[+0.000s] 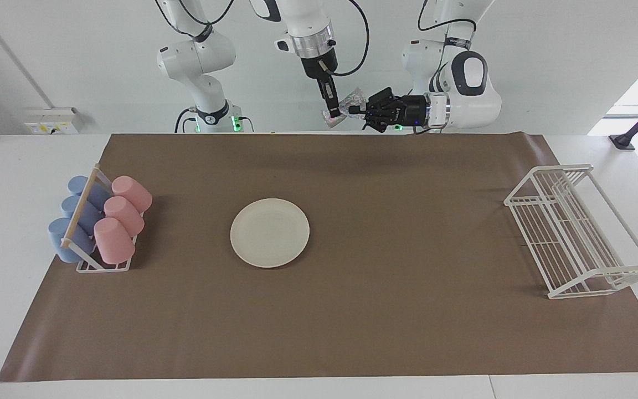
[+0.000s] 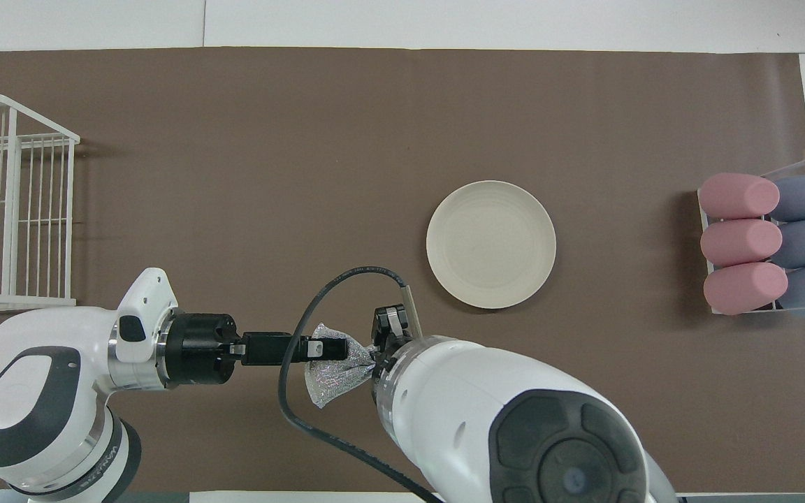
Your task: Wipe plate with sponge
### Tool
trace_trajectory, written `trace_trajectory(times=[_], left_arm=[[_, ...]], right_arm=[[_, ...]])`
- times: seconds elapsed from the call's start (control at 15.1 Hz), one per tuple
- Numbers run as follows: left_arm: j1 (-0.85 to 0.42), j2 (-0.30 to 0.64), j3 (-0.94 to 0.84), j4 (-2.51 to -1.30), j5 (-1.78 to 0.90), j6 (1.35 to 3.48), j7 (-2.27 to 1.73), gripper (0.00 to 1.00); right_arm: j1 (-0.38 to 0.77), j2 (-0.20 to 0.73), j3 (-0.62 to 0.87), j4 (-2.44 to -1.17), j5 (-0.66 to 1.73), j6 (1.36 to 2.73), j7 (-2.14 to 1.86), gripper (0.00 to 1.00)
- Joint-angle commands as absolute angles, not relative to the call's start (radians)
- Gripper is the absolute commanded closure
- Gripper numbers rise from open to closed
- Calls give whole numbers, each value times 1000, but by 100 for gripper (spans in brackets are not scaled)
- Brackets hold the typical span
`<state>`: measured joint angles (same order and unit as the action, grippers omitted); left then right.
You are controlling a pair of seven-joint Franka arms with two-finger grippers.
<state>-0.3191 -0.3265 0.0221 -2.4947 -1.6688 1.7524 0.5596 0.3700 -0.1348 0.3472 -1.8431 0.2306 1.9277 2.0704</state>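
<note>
The cream-white plate (image 1: 269,233) lies flat on the brown mat, also in the overhead view (image 2: 490,244). The silvery sponge (image 1: 348,103) hangs in the air over the mat's edge at the robots' end, well apart from the plate; it also shows in the overhead view (image 2: 336,374). My left gripper (image 1: 355,110) reaches in level and is shut on one side of it (image 2: 322,347). My right gripper (image 1: 332,113) points down and is shut on the other side, pinching the sponge to a point (image 2: 376,356).
A rack of pink and blue cups (image 1: 100,221) stands at the right arm's end of the mat (image 2: 766,244). A white wire rack (image 1: 579,230) stands at the left arm's end (image 2: 11,202). The brown mat (image 1: 407,310) covers the table.
</note>
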Motion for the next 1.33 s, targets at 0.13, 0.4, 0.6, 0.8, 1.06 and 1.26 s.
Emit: trace_trajectory(times=[0.13, 0.4, 0.6, 0.8, 1.06, 1.26], left_arm=[[-336, -359, 29, -2494, -1667, 1776, 441, 0], [-334, -360, 29, -2493, -1660, 1782, 434, 0], [-334, -360, 28, -2493, -1651, 1784, 428, 0], [-334, -360, 28, -2493, -1649, 1793, 428, 0], [-340, -359, 26, -2488, -1579, 1864, 417, 0], [-338, -357, 9, -2470, -1462, 1904, 370, 0]], right_arm=[[357, -124, 354, -1825, 187, 1927, 2000, 100], [356, -126, 353, -1824, 170, 1919, 1968, 100], [351, -130, 347, -1824, 149, 1884, 1916, 100], [318, -132, 347, -1830, 144, 1891, 1867, 100], [159, -133, 348, -1883, 146, 1905, 1581, 100], [95, -89, 350, -1949, 147, 2001, 1519, 100]])
